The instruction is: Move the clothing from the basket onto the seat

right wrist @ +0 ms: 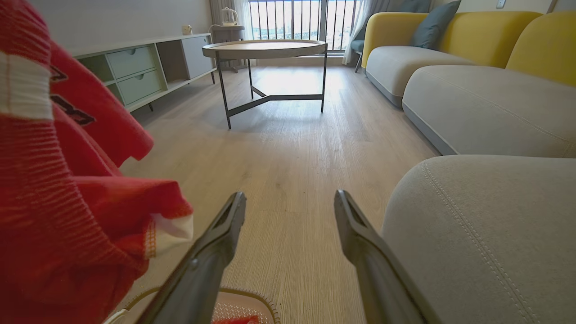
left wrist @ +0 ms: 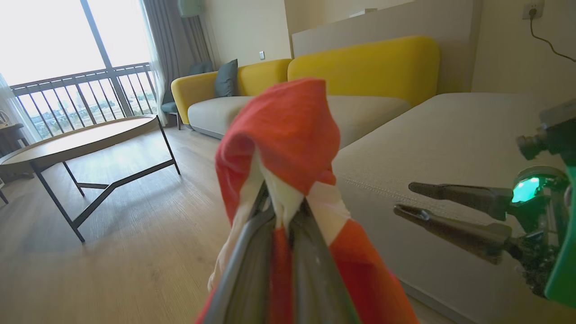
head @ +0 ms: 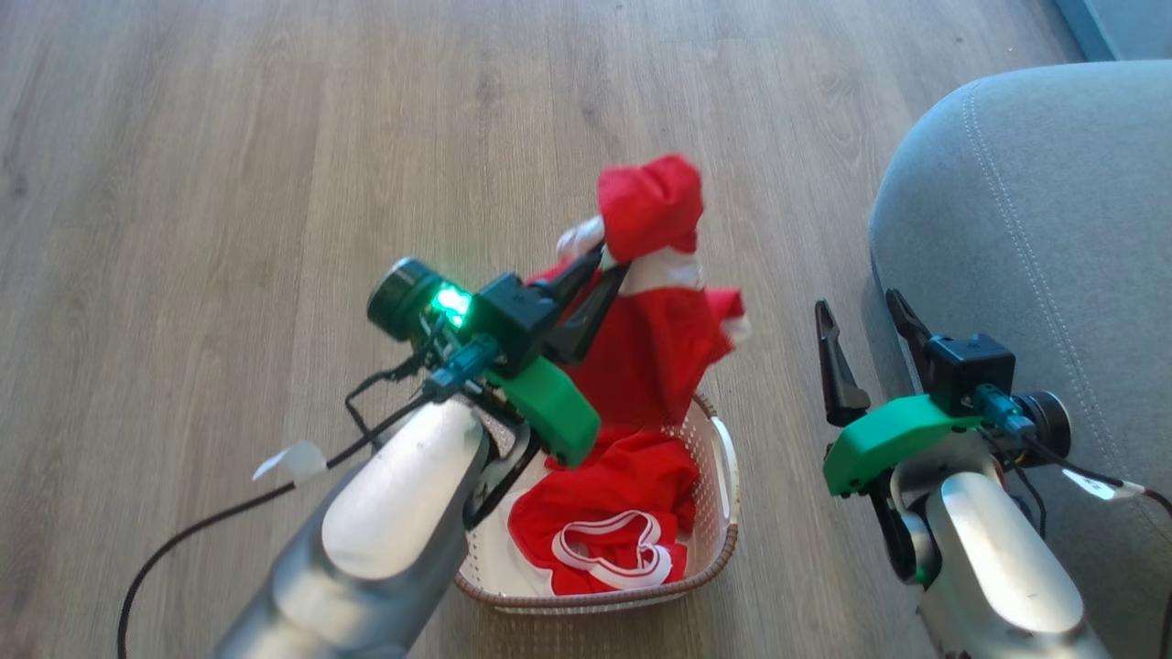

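The left end effector (head: 609,261) is pinching the held garment (head: 655,302), its two fingers pressed together on a white band near the top. The garment is hanging with its long axis vertical, its lower end reaching down to the mouth of the basket (head: 723,458), where a second garment (head: 613,499) is lying. The seat (head: 1035,229) is lying to the robot's right of the load. The right end effector (head: 859,304), spread and holding nothing, is standing between them, nearer the seat. Judgement: a two-handed grasp is called for.
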You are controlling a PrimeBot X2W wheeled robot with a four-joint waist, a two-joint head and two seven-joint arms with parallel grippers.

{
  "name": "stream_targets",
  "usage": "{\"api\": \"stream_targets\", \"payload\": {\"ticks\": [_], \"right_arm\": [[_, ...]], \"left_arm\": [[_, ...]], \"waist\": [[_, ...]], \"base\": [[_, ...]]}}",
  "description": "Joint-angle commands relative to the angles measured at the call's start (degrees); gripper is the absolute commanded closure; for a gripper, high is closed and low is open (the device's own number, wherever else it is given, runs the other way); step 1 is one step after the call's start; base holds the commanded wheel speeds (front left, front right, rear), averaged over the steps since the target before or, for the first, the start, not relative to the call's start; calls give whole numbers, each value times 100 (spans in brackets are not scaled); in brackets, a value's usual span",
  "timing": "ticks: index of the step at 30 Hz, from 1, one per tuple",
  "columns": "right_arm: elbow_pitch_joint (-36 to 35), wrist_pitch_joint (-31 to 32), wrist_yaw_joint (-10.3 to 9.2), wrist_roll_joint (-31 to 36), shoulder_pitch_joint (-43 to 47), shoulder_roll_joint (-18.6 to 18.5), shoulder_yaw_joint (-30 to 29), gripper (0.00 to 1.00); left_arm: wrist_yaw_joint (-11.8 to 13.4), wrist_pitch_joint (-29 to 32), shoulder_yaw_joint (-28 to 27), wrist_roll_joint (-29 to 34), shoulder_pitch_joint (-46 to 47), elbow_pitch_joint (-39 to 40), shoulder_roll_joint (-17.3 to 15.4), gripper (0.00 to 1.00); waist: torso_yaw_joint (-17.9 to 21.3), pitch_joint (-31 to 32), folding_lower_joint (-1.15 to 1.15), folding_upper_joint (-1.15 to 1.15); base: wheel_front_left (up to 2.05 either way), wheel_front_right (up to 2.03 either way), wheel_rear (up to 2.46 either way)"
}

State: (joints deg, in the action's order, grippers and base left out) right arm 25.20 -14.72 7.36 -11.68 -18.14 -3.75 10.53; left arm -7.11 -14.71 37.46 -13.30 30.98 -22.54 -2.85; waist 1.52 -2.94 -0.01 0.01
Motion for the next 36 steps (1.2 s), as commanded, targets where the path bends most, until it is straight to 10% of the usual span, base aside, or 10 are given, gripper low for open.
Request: {"api": "stream_targets", "payload": {"ticks": [1,11,21,36], "right_arm": [[-155,-28,13,-20,-78,-11,124,0],[-485,-28,13,-177,-165,30,295,0],[-1736,-28,13,-691,-389,-157,1650,0],[-687,-28,13,-1109,-873,-391,2832,0]], "left_arm": [[-35,-29,-166,-56,322,210,-6,100],[-36,-29,-187,-120,473,285,-4,100],[-37,-29,-74,-190,470,321,-3,100],[-29,-29,301,-427,426,457,-3,100]], "waist": [[3,5,1,-1],[89,1,1,-1],[75,-27,1,-1],[-167,-17,1,-1]], "base": [[0,0,0],[0,0,0],[0,0,0],[0,0,0]]}}
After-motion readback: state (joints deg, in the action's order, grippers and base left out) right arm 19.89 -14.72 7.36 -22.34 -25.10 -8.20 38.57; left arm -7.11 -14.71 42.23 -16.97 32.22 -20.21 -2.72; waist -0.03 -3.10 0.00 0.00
